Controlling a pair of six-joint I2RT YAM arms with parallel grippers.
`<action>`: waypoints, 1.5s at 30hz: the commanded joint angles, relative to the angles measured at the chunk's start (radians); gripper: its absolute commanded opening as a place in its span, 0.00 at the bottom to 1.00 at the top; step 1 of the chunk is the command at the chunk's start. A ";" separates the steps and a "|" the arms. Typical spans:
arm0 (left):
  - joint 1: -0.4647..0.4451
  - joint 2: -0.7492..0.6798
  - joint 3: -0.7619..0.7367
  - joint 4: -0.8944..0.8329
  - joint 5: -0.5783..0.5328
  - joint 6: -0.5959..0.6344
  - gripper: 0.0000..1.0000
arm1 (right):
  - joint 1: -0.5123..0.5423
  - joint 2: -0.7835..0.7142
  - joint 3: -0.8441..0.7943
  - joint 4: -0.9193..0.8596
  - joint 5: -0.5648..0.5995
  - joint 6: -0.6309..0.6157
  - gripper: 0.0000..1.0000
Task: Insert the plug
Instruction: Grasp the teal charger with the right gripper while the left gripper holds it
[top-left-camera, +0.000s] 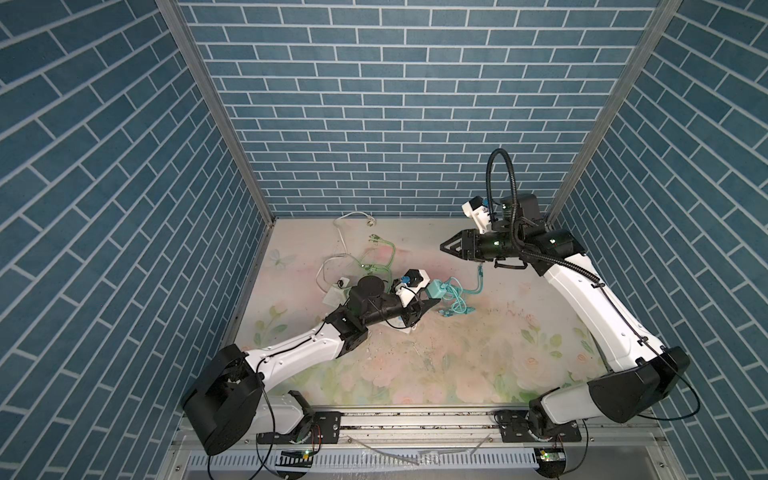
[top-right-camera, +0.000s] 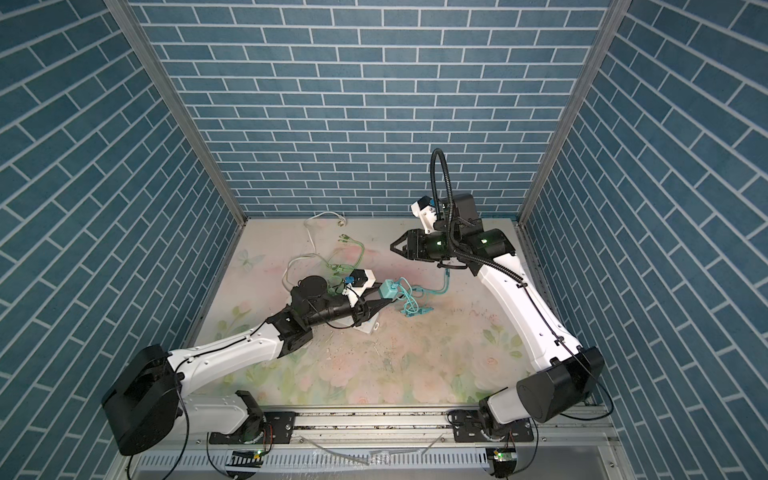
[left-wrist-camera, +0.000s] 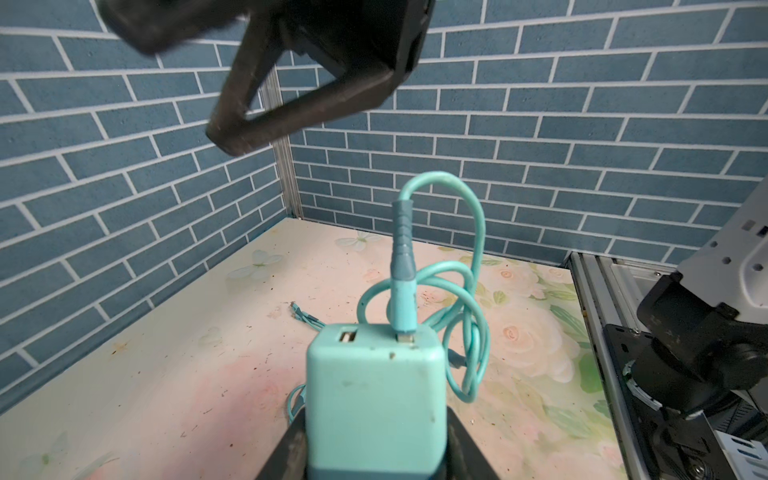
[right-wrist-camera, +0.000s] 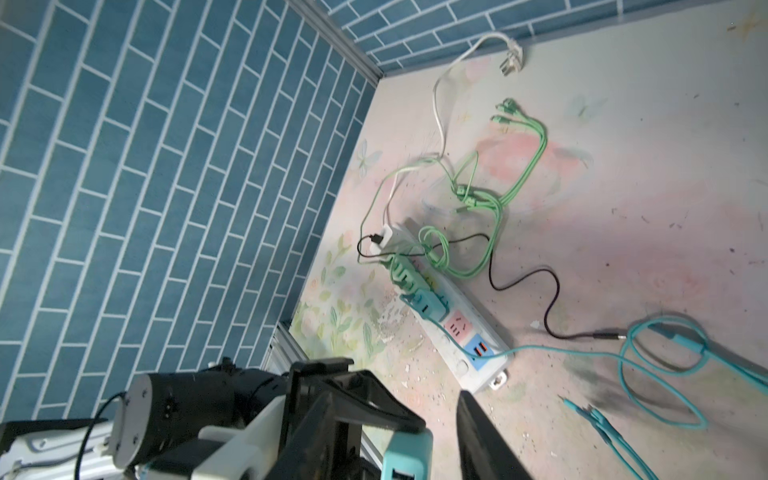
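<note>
As I judge it, the step in hand is bringing the plug to its socket. My left gripper (left-wrist-camera: 376, 453) is clamped on the square teal plastic charger block (left-wrist-camera: 376, 386). A teal rubbery cable (left-wrist-camera: 478, 232) is seated in one of the block's two ports and loops down beside it. The insertion itself is not yet done.

I place everything by the long white plastic power strip (right-wrist-camera: 459, 365). The block sits just past the strip's free end and seems lifted clear of it, not touching. In both top views my left arm (top-left-camera: 374, 309) covers most of the strip.

A green adapter (right-wrist-camera: 401, 268) and a teal adapter (right-wrist-camera: 428, 305) already fill the strip's middle. The pink socket face (right-wrist-camera: 457, 327) nearer the free end looks vacant, so I take that as the target.

The next move calls for bringing my grippers together and passing the block (its prongs hidden from every camera right now) from my left to my right. Then I line the prongs up with the slots and press straight in, keeping the cable from snagging.

My right gripper (top-left-camera: 444, 248) hangs high and well apart from the strip, with nothing visible in it. Its jaws are parted.
</note>
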 joint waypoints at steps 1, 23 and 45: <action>-0.003 0.033 0.009 0.085 0.002 0.026 0.14 | 0.011 -0.014 0.044 -0.133 0.014 -0.120 0.47; -0.022 0.134 0.094 0.085 0.020 0.022 0.12 | 0.035 -0.067 -0.014 -0.278 0.084 -0.199 0.49; -0.060 0.168 0.103 0.095 -0.033 0.042 0.12 | 0.039 0.033 0.005 -0.372 0.073 -0.232 0.51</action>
